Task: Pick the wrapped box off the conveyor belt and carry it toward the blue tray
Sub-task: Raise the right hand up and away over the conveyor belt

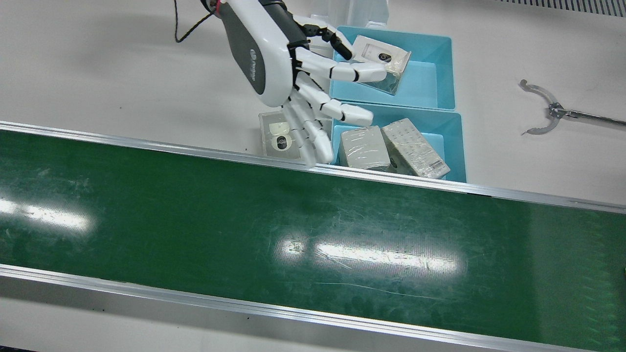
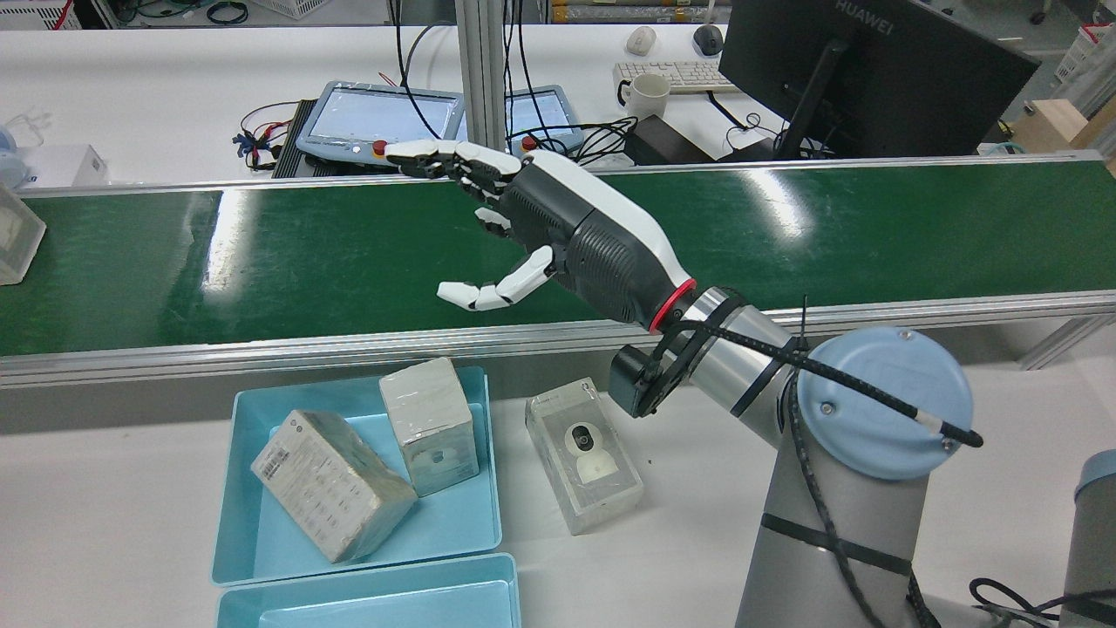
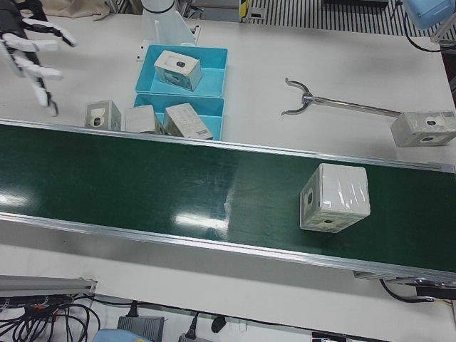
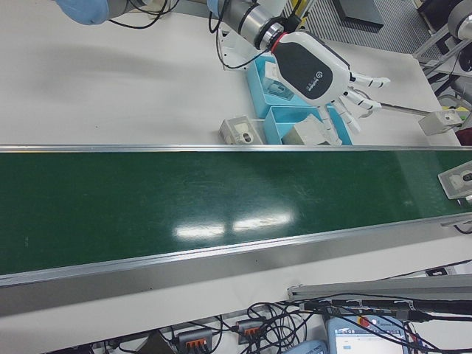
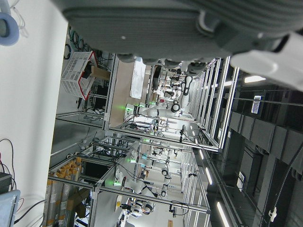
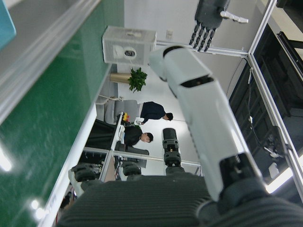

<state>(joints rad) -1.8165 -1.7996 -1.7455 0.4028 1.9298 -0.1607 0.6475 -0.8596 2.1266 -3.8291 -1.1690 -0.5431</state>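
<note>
Hovering right hand (image 1: 293, 73), fingers (image 1: 313, 137) spread, over belt rail (image 1: 391, 177).

Glossy scuffed green belt (image 1: 195, 215) – metal rails, film-wrapped box (image 3: 335, 198), plastic tray (image 1: 442, 63)

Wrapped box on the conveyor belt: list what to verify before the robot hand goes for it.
1. Right robot hand empty, with its fingers spread: ok.
2. Wrapped box sitting flat on the conveyor belt, nothing touching it: ok.
3. Right robot hand over the wrapped box: not ok. It hangs at the belt's tray-side edge, and the box is far along the belt toward the robot's left.
4. Room to set it down: ok. The belt-side blue tray holds two boxes. The second blue tray holds one and has bare floor.
5. Belt stopped: cannot tell.
6. Left robot hand clear of the path: ok.
</note>
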